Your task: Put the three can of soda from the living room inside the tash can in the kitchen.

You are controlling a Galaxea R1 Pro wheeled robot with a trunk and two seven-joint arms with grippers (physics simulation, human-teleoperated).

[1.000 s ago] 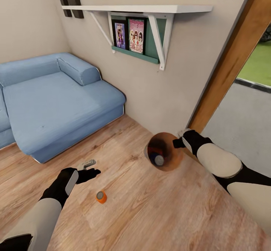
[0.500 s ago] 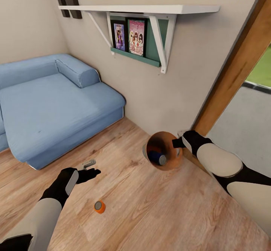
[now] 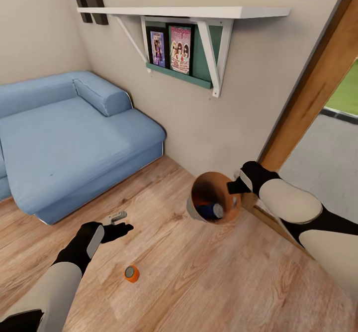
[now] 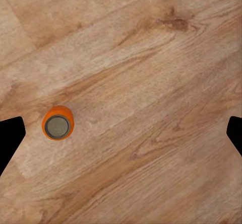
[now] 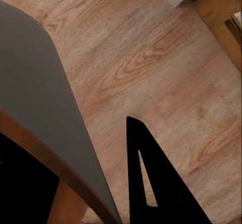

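The orange can [image 3: 132, 273] is standing upright on the wood floor [image 3: 209, 282], with its silver top facing up. The left claw [image 3: 119, 225] is hovering above the floor, with the can just beside it and a bit nearer the robot's body. In the left wrist view, the orange can [image 4: 58, 123] is sitting close to one dark finger [image 4: 10, 138], not in the middle of the gap. The other finger [image 4: 235, 133] is far across, so the left claw is spread wide apart and holding nothing.

The right claw [image 3: 234, 186] is gripping the rim of the bin [image 3: 191, 207], clamped on it, and the bin is tilting in the air. A blue can [image 3: 205, 211] is lying inside the bin, and a silver top is showing next to it. I cannot tell if that top belongs to a second can.

The left arm is much nearer the orange can than the right arm is. I think the left claw needs to slide sideways until the can is sitting in the middle, then go straight down, since the can's long side is pointing up.
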